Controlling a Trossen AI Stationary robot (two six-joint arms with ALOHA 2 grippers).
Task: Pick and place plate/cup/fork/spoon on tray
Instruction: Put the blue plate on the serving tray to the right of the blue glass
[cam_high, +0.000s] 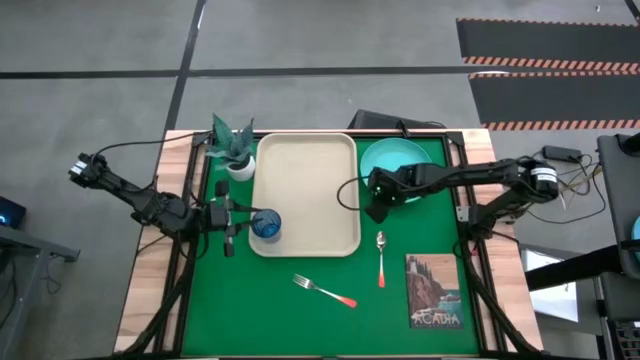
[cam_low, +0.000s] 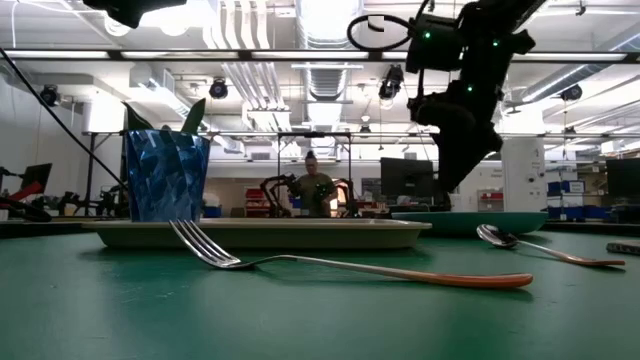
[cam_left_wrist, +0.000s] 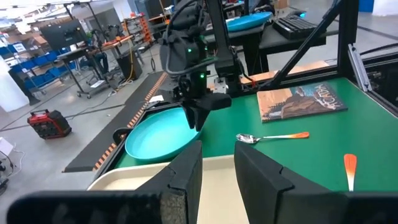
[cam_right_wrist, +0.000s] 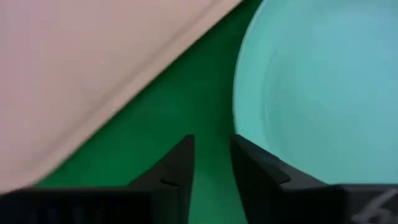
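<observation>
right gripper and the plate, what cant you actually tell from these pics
- High view: the right gripper covers the plate's near rim, so contact there is hidden.
- Right wrist view: plate cut off by the edges; only a narrow slot shows between the fingers.
- Low view: the tray rim hides the cup's base.

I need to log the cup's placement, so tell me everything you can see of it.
The cup is small, round, dark blue and translucent, with a faceted, plastic-looking wall. It stands upright on the beige tray, in the corner nearest the left gripper, whose jaws hover well above it. They do not touch it.
</observation>
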